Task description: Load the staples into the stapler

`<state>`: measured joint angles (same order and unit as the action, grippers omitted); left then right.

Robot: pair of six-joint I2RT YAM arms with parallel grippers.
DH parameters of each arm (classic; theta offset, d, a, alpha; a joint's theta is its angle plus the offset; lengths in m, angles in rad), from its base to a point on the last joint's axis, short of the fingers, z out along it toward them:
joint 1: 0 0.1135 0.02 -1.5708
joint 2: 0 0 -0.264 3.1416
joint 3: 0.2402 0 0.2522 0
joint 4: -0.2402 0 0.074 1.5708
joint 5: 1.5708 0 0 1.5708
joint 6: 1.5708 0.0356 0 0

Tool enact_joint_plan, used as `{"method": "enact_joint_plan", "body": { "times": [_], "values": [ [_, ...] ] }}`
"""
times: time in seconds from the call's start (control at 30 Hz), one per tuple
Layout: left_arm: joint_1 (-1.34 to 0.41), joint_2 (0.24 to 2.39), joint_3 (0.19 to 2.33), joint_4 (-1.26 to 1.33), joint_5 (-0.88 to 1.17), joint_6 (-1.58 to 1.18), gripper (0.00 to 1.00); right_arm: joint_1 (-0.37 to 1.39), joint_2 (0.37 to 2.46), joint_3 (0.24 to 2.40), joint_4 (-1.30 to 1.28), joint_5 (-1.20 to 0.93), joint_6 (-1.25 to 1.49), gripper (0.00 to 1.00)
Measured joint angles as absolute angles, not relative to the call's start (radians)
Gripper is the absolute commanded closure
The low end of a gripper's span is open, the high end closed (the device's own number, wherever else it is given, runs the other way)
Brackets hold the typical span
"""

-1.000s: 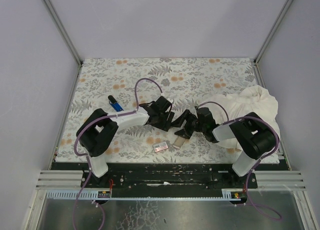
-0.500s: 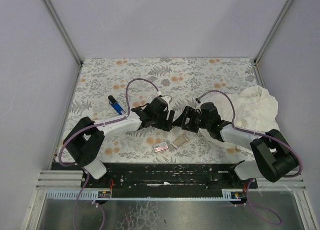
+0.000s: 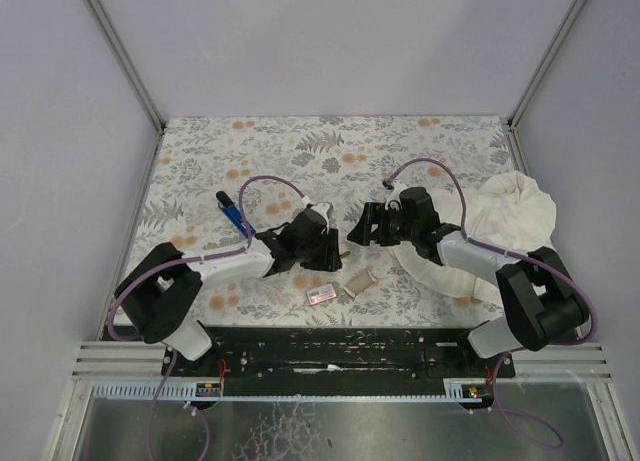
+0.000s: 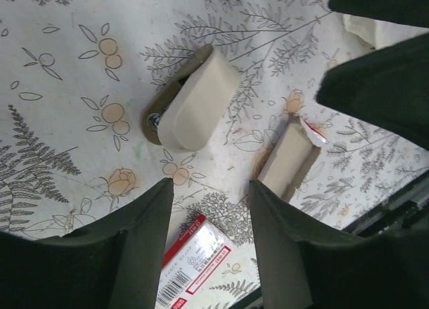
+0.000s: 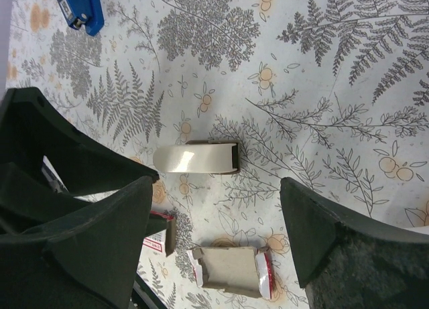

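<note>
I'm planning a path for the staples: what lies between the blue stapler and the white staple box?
The left arm crosses that stretch, between stapler and staple box; the top view shows it.

Left gripper (image 4: 209, 186), right gripper (image 5: 216, 185) agape

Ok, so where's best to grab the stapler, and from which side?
Probably mid-body, across the stapler's narrow width, coming straight down from above. It appears to lie flat, long and slim, with open space along both long sides for the fingers.
</note>
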<state>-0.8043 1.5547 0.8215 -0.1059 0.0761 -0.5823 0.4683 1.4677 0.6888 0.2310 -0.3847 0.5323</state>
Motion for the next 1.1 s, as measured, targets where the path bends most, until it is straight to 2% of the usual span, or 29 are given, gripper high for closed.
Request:
{"method": "enact_joint_plan", "body": {
  "times": [0.13,0.57,0.93,1.1],
  "values": [
    [-0.804,1.581,0.822,-0.100,0.031,-0.595,0.61,0.468,1.467,0.678,0.253,-0.385,0.549,0.17],
    [-0.783,1.655,0.810,-0.049,-0.048,-0.617,0.66,0.468,1.418,0.643,0.266,-0.381,0.568,0.16],
    [-0.707,1.705,0.839,0.023,-0.095,-0.617,0.65,0.469,1.341,0.572,0.278,-0.394,0.537,0.13],
    [-0.658,1.722,0.860,0.025,-0.094,-0.611,0.60,0.506,1.358,0.571,0.275,-0.374,0.464,0.13]
  ]
}}
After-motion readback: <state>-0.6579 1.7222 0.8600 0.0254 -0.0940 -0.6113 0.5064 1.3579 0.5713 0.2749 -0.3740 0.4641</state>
